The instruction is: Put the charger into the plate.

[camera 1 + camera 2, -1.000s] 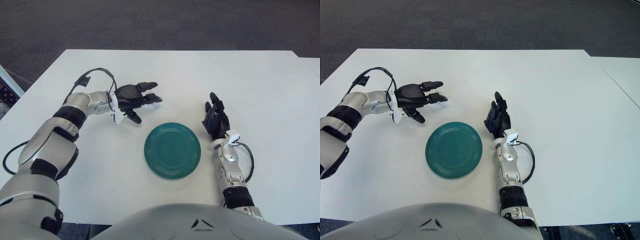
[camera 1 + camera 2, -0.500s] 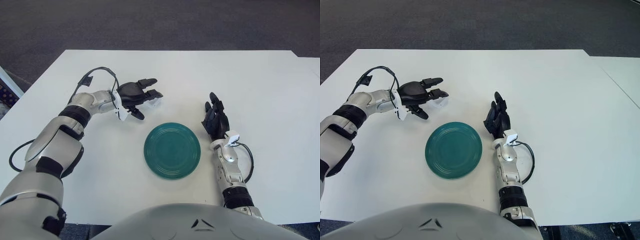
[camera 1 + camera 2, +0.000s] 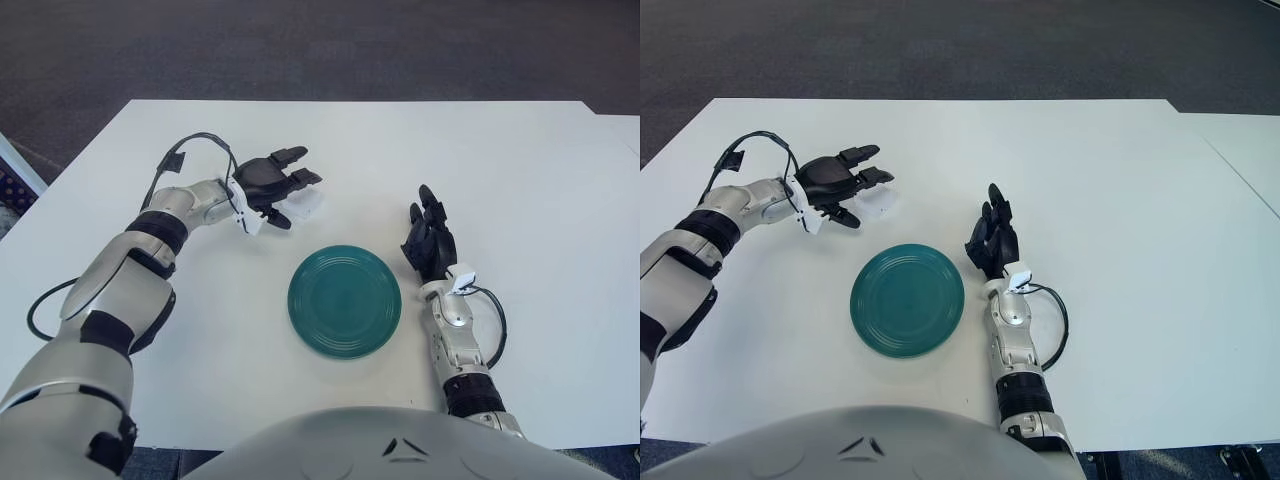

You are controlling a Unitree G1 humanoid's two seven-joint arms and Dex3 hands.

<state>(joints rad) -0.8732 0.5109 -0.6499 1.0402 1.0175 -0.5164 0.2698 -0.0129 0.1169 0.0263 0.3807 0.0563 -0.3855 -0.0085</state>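
A small white charger [image 3: 306, 205] lies on the white table, behind and left of the teal plate [image 3: 345, 301]. My left hand [image 3: 277, 186] is right at the charger's left end, with the fingers spread above it and the thumb below it; they do not close on it. The plate holds nothing. My right hand [image 3: 428, 240] rests on the table just right of the plate, fingers stretched out and holding nothing.
The white table [image 3: 520, 180] reaches to the back and right. A black cable [image 3: 195, 145] loops over my left wrist. Dark carpet lies beyond the table's far edge.
My left hand has drawn back and away from me, and its fingers have lifted, so more of the charger shows beside them. The right hand and the plate have not moved.
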